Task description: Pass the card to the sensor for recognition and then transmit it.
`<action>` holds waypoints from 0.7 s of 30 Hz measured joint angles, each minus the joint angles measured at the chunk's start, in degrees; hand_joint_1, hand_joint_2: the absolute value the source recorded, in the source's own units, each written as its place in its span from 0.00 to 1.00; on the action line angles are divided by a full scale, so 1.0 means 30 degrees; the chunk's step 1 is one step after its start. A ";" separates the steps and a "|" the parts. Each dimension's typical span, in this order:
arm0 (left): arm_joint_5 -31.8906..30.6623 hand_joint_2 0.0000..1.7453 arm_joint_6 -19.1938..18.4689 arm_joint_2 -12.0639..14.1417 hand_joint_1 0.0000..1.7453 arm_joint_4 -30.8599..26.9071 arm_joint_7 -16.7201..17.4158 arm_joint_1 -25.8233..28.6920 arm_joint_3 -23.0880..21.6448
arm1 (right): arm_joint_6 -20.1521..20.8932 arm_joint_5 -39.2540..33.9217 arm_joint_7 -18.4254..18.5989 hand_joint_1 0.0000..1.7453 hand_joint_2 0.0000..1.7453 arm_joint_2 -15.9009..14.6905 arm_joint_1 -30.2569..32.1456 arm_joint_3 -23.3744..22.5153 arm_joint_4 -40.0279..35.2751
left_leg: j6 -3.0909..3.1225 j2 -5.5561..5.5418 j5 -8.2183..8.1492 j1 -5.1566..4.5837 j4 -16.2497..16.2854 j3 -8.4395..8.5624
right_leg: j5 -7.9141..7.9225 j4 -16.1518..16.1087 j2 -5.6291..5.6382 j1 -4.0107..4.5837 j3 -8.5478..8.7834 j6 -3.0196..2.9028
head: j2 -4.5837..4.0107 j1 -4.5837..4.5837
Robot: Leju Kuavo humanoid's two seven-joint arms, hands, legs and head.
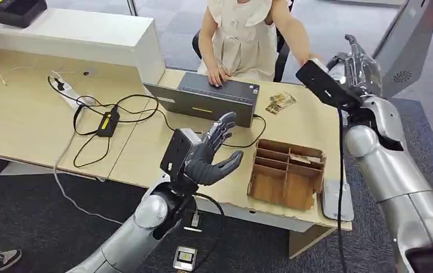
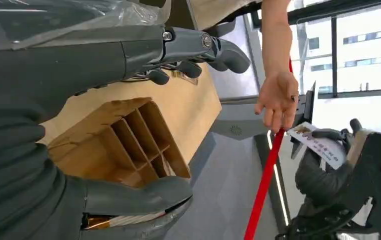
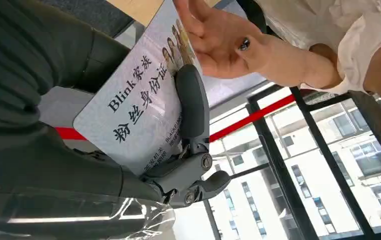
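Light wooden worktop (image 1: pixel 44 125) w/ brown slotted wooden organiser box (image 1: pixel 287 173). Left robot hand (image 1: pixel 211 153) spread, holding nothing. Right robot hand (image 3: pixel 68 130) pinches thin white printed plastic card (image 3: pixel 138 107), raised by person's open hand (image 3: pixel 223 42). Card prob light, stiff, slick; take by free edge.

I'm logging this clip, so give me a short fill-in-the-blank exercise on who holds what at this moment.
1. The card is held by the robot's ____ hand.
2. The left hand hovers open and holds ____.
3. The person's hand reaching toward the card is ____ of anything.
4. The wooden divider box stands on the ____.

Missing words: right; nothing; empty; table.
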 joint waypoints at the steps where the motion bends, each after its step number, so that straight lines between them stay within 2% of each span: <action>1: 0.0022 1.00 0.0102 -0.0029 0.00 0.0102 0.0007 -0.0084 -0.0088 | -0.0051 -0.0008 0.0000 1.00 1.00 0.0444 -0.0619 0.0218 0.0925 | 0.0000 0.0001 0.0000 -0.0001 0.0000 -0.0002 | -0.0001 0.0000 0.0000 0.0000 -0.0005 0.0000 | 0.0000 -0.0007; 3: 0.0226 1.00 0.0277 -0.0080 0.00 0.0495 0.0095 -0.0421 -0.0328 | -0.0116 0.0109 0.0387 1.00 1.00 0.1923 -0.2023 0.0859 0.4050 | 0.0001 0.0000 -0.0002 -0.0002 0.0001 -0.0002 | -0.0002 -0.0002 0.0001 0.0000 -0.0010 0.0002 | 0.0000 0.0000; 9: 0.0342 1.00 0.0269 -0.0095 0.00 0.0670 0.0211 -0.0545 -0.0430 | 0.0015 0.0430 0.1057 1.00 1.00 0.2673 -0.2414 0.1391 0.5980 | 0.0001 -0.0003 -0.0001 -0.0002 0.0002 0.0002 | -0.0001 -0.0002 0.0002 0.0000 -0.0010 0.0001 | 0.0000 0.0000; 17: 0.0372 1.00 0.0472 -0.0095 0.00 0.0779 0.0226 -0.0549 -0.0481 | 0.0015 0.0270 0.1472 1.00 1.00 0.2935 -0.2594 0.1704 0.7428 | 0.0001 -0.0003 -0.0002 -0.0004 0.0004 0.0000 | -0.0001 -0.0003 0.0001 0.0000 -0.0011 0.0001 | 0.0000 0.0000; 18: 0.0372 1.00 0.0539 -0.0095 0.00 0.0801 0.0233 -0.0551 -0.0488 | 0.0015 0.0269 0.1486 0.91 1.00 0.2957 -0.2616 0.1733 0.7567 | 0.0001 -0.0003 -0.0002 -0.0004 0.0004 0.0001 | -0.0001 -0.0003 0.0002 0.0000 -0.0012 0.0001 | 0.0000 -0.0007; 19: 0.0372 1.00 0.0561 -0.0095 0.00 0.0808 0.0233 -0.0551 -0.0495 | 0.0015 0.0247 0.1516 0.33 1.00 0.2979 -0.2633 0.1755 0.7684 | 0.0001 -0.0003 -0.0002 -0.0005 0.0005 0.0001 | -0.0001 -0.0004 0.0002 0.0000 -0.0012 0.0001 | 0.0000 0.0000; 20: 0.0371 1.00 0.0575 -0.0095 0.00 0.0823 0.0248 -0.0551 -0.0495 | 0.0015 0.0247 0.1545 0.08 1.00 0.2979 -0.2654 0.1784 0.7793 | 0.0001 -0.0003 -0.0002 -0.0005 0.0004 0.0001 | -0.0001 -0.0004 0.0002 -0.0001 -0.0012 0.0001 | 0.0000 0.0000; 21: 0.0372 1.00 0.0604 -0.0095 0.00 0.0830 0.0255 -0.0550 -0.0495 | 0.0015 0.0247 0.1559 0.00 1.00 0.2986 -0.2672 0.1813 0.7895 | 0.0001 -0.0003 -0.0002 -0.0005 0.0004 0.0001 | -0.0001 -0.0004 0.0002 -0.0001 -0.0012 0.0001 | 0.0000 0.0000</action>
